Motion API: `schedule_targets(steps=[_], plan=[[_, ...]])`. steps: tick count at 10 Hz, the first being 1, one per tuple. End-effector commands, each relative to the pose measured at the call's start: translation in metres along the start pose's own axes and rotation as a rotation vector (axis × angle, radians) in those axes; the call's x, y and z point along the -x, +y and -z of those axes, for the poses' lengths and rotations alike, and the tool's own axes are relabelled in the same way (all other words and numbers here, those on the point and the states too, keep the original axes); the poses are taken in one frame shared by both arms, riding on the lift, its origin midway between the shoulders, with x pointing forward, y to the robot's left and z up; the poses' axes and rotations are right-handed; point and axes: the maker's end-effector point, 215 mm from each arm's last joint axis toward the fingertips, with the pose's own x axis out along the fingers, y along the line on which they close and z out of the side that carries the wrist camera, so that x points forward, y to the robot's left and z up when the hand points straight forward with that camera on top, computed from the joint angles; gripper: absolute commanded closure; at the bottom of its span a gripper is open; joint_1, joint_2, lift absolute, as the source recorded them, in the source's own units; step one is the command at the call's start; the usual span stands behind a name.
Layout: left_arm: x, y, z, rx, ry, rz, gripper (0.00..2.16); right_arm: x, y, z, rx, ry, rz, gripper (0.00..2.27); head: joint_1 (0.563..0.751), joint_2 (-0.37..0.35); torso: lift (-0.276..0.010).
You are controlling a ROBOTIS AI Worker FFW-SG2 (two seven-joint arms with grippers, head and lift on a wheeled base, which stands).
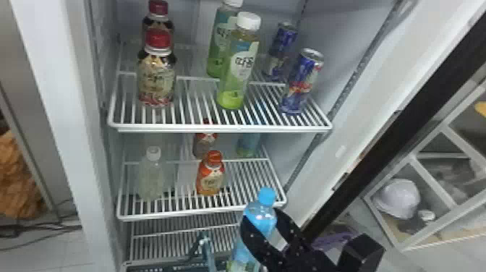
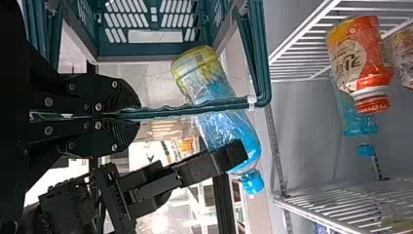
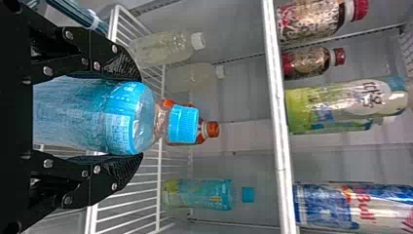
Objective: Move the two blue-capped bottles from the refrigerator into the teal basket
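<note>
Some heft likely in the soft, slick bottle (image 3: 87,117), clasped by right claw (image 3: 140,118); grip on upper body. Handle (image 2: 219,104) pinched by left claw (image 2: 138,116).

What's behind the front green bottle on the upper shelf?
Another green bottle stands behind it, slightly to the left, with a white cap. The front bottle covers part of its right side, so whatever is there can't be seen.
</note>
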Motion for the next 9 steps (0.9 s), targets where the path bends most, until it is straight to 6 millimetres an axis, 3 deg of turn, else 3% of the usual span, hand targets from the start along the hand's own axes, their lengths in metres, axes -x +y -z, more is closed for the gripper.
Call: schedule_targets(steps=[1,5,9], plan=[[0.0,0.0,0.0,0.001,0.0,-0.001,1.11,-0.001,0.0,0.009,-0.001,0.026,-0.002,0.65,0.695,-0.35,-0.136],[0.0,-0.001,0.0,0.002,-0.003,0.004,1.11,-0.006,-0.007,0.034,0.013,0.071,-0.002,0.63,0.695,-0.35,-0.136],[0.0,-0.001,-0.001,0.004,-0.007,0.005,1.11,-0.018,-0.025,0.042,0.078,0.043,-0.017,0.49,0.695,-0.35,-0.136]])
